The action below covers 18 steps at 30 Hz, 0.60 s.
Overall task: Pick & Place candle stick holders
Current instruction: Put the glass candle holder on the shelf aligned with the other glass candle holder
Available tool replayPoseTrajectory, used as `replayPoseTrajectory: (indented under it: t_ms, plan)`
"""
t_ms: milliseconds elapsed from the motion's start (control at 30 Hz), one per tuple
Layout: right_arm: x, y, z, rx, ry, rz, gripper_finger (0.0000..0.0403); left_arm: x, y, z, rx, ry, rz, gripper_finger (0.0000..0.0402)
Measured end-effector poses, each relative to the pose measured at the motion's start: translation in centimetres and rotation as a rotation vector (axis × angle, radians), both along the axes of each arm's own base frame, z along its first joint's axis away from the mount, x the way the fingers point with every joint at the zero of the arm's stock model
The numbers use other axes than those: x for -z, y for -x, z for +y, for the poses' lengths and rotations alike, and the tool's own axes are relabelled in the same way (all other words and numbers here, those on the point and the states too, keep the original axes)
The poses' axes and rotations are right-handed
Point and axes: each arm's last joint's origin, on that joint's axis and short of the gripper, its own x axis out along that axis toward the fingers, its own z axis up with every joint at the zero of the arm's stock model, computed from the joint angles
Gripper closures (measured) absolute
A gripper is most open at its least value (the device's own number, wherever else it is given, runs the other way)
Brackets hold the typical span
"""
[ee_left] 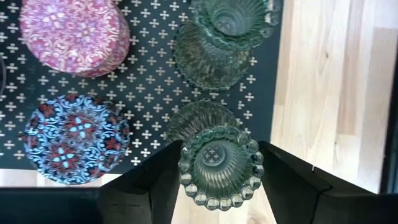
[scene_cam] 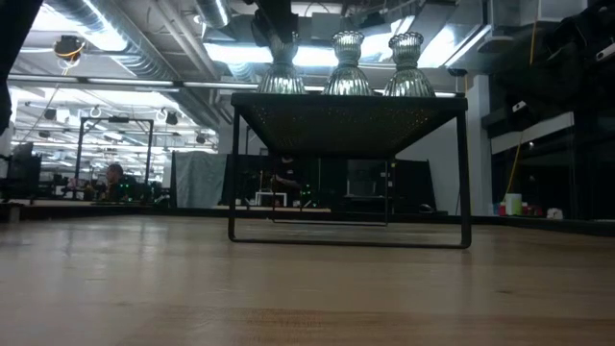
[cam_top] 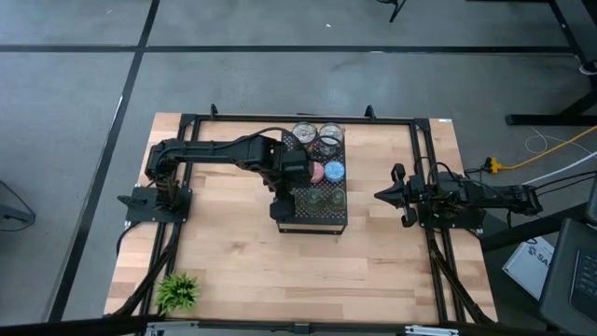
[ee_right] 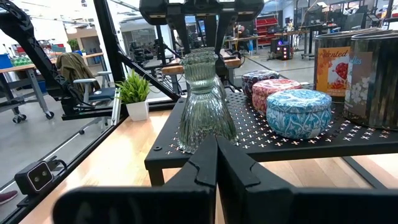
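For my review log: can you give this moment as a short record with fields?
surface: wooden table
stand: black perforated tray, raised on legs
on tray: three green glass holders, pink tin, blue tin
left end effector: open around a glass holder at the tray's edge
right end effector: shut, waiting beside the tray

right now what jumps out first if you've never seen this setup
The black perforated tray standing mid-table, crowded with holders: a pink patterned one and a blue one side by side, and ribbed green glass ones along the edge. The left pincer brackets a green glass holder at the tray's near corner; the right pincer waits shut beside the tray.
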Motion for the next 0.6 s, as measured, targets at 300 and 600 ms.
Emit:
replayPoseTrajectory:
  t_ms: [300, 600]
  plan:
    - [0.0, 0.0, 0.0, 0.0, 0.0, 0.0, 0.0397, 0.0, 0.0, 0.02, -0.005, -0.015, 0.0, 0.019]
    - [0.0, 0.0, 0.0, 0.0, 0.0, 0.0, 0.0397, -0.08, -0.21, 0.0, -0.005, -0.02, -0.024, 0.0182]
